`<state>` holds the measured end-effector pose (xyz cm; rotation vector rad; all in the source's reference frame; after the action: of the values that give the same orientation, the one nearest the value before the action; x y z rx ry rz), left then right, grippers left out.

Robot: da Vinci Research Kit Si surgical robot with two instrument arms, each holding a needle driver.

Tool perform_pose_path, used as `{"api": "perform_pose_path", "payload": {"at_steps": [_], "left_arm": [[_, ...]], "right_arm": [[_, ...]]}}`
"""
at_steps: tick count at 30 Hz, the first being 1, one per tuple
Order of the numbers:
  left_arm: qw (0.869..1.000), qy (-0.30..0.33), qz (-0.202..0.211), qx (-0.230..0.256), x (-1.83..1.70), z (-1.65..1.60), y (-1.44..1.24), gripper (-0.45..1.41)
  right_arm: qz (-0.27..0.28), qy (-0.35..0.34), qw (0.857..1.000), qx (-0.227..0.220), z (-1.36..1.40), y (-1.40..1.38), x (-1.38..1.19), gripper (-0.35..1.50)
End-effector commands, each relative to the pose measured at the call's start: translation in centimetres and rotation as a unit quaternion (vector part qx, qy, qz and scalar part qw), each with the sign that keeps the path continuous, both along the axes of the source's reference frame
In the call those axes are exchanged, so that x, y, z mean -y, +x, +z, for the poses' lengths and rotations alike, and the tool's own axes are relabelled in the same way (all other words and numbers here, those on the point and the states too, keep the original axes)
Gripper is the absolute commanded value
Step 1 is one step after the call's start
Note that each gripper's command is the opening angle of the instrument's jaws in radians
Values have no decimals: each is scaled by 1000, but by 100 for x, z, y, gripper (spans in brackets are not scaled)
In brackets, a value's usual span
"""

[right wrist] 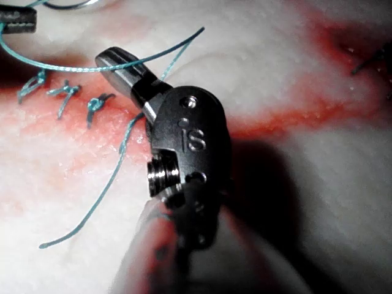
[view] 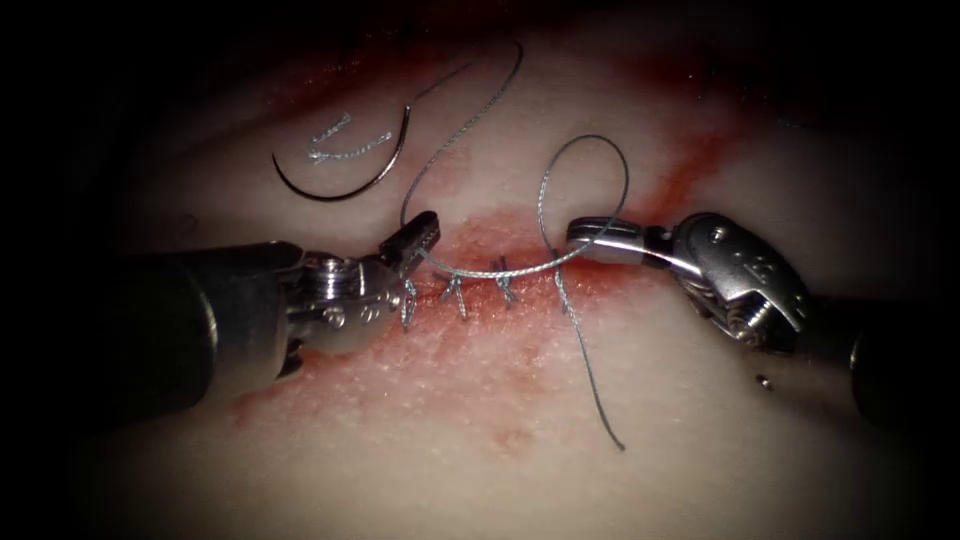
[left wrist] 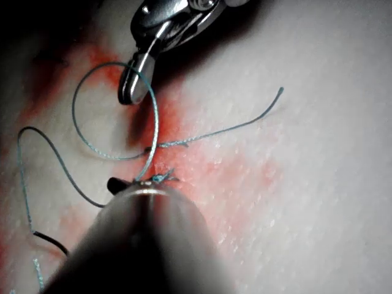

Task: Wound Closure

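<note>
Needle (view: 345, 170) lies free on tissue (view: 700, 430); only the left claw grips thread (view: 520, 268).

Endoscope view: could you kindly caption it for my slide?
Left tool grips thread over the stitched cut; right tool is empty; needle lies free on the tissue.

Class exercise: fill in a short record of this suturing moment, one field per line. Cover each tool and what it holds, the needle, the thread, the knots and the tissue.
left tool: jaws shut on the thread, at the cut's left end
right tool: jaws shut and empty, at the cut's right end
needle: lies free on the tissue, above the cut at left, held by neither tool
thread: spans the cut between the tools, loops above it; a free tail runs below
knots: three tied along the cut
tissue: red fluid around the cut
</note>
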<state>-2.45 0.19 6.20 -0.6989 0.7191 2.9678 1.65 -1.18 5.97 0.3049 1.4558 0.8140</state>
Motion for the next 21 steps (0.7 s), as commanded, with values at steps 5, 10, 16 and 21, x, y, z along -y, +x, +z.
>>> {"api": "perform_pose_path", "payload": {"at_steps": [5, 10, 16, 21], "left_arm": [[1000, 12, 3, -5, 11, 26, -10, -45], [1000, 21, 3, -11, 12, 45, -11, -45], [1000, 24, 0, -18, 7, 69, -21, -45], [1000, 28, 3, -9, 10, 73, -47, -45]], "right_arm": [[-4, 2, 1000, -25, 10, 27, -14, -35], [-2, -2, 996, -85, -7, 32, -23, -35], [-54, 4, 987, -151, -27, 35, -28, -35], [-87, 8, 986, -143, -27, 55, -26, -35]]}}
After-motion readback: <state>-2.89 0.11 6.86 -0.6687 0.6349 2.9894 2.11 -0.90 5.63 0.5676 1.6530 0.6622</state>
